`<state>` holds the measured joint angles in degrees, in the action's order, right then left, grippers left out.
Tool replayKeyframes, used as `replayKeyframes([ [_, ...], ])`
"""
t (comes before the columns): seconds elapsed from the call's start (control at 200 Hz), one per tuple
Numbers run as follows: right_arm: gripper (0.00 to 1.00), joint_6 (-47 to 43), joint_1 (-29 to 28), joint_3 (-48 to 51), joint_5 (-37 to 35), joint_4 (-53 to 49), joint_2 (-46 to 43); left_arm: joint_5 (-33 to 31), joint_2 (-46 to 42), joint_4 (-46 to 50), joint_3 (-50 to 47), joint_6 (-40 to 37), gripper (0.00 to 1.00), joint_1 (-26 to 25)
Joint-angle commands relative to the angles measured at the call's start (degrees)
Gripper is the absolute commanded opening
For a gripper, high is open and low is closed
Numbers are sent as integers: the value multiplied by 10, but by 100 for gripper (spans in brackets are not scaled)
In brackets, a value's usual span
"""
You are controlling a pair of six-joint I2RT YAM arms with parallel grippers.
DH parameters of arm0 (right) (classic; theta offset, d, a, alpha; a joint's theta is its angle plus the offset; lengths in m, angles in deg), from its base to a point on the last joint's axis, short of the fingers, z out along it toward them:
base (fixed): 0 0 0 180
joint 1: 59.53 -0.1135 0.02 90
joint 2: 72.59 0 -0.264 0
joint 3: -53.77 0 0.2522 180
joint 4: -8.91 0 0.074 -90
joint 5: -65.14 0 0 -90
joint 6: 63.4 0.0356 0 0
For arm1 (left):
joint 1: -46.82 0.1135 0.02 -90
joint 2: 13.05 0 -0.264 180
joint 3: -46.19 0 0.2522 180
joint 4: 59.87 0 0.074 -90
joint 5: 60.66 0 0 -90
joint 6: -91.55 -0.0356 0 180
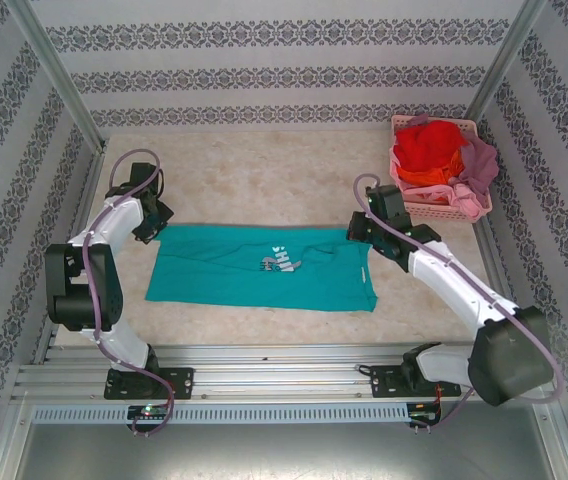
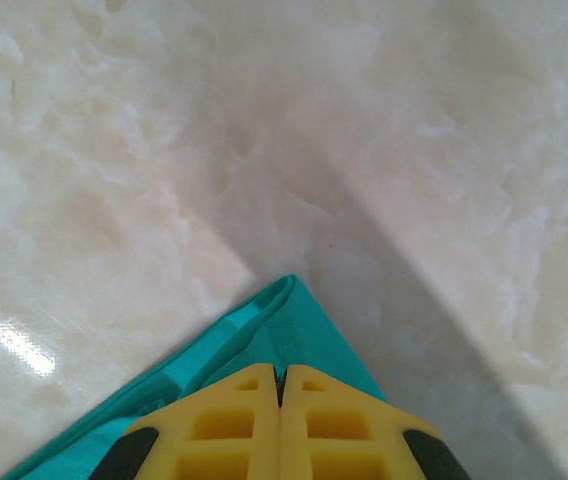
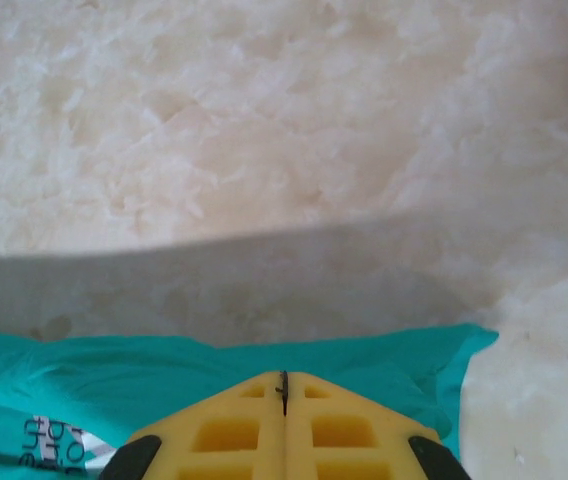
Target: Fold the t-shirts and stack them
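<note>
Teal t-shirt (image 1: 254, 270) pinched along one edge
Left claw (image 2: 281, 370) and right claw (image 3: 284, 376) clamp only thin hem at their tips; it may slip.

Left hand (image 2: 280, 372) and right hand (image 3: 284, 380), both fully closed.

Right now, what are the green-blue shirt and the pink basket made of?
The teal t-shirt looks like soft, matte cloth: it lies limp and flat with small wrinkles and folded edges. The pink basket seems to be stiff plastic: its walls are a lattice of holes.
</note>
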<state>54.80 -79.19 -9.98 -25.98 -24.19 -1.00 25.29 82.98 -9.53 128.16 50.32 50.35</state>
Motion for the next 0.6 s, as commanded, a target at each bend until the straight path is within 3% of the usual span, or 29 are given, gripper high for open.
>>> replayKeyframes([
  [0.0,0,24,-10,29,-21,-28,-35,9,-16,-11,-14,-16,0,14],
  [0.595,0,61,-63,83,-46,-101,-121,31,-64,-7,-62,-49,0,17],
])
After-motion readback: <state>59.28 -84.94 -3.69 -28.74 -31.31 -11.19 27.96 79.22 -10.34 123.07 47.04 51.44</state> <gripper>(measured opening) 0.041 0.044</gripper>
